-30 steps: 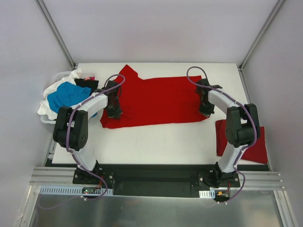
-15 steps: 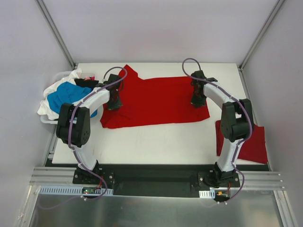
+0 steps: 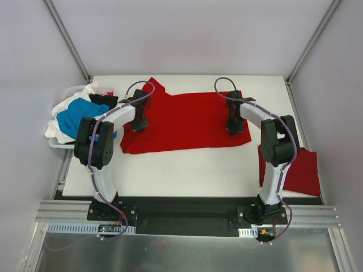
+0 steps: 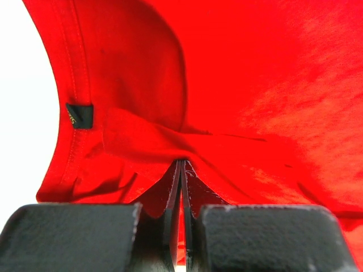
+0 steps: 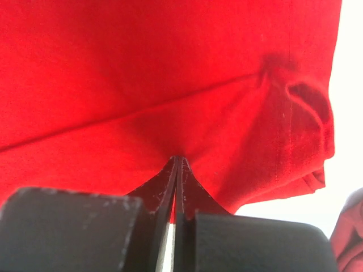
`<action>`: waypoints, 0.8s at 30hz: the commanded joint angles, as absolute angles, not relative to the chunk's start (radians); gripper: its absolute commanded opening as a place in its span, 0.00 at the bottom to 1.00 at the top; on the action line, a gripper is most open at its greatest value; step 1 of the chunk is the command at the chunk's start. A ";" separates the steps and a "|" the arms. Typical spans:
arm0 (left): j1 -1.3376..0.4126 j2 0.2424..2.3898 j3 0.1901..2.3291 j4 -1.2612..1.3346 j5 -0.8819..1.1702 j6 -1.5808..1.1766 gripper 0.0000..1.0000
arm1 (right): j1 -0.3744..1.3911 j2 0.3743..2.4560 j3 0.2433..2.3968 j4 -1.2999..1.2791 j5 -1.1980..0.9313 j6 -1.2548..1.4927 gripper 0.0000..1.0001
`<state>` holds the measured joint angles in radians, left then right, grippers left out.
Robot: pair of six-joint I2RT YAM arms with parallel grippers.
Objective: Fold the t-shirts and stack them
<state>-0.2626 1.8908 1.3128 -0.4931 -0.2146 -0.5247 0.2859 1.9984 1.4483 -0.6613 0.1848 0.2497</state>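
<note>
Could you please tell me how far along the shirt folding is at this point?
Done: one folded red shirt lies at the table's right edge. In hand: both the left gripper and right gripper pinch the spread red t-shirt. Left: the pile of white, blue and black shirts.

From above, the wrists cover the jaws of the left gripper (image 3: pixel 139 122) and right gripper (image 3: pixel 232 126), so where they meet the spread red t-shirt (image 3: pixel 187 122) is hidden. Both wrist views show only part of that shirt, and its black label (image 4: pixel 79 115) is too blurred to read. The right arm (image 3: pixel 275 141) hides part of the folded red t-shirt (image 3: pixel 300 170) at the right edge of the tabletop (image 3: pixel 187 170). How many shirts make up the heap (image 3: pixel 76 116) at the left edge cannot be told.
</note>
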 commanded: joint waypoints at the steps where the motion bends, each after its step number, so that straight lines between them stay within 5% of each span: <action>1: -0.270 1.850 1.247 -0.483 -0.210 -0.540 0.00 | 0.272 1.895 1.384 -0.650 0.192 0.267 0.01; 15: -0.279 1.707 1.013 -0.446 -0.179 -0.558 0.00 | 0.235 1.790 1.166 -0.598 0.078 0.310 0.01; 24: -0.278 1.756 1.077 -0.449 -0.155 -0.537 0.00 | 0.301 1.712 1.025 -0.574 0.052 0.394 0.01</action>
<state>-0.2691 1.7222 1.0428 -0.4057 -0.1883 -0.5396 0.2619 1.7557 1.0916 -0.5594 0.0879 0.3271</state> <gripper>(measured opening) 0.003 0.009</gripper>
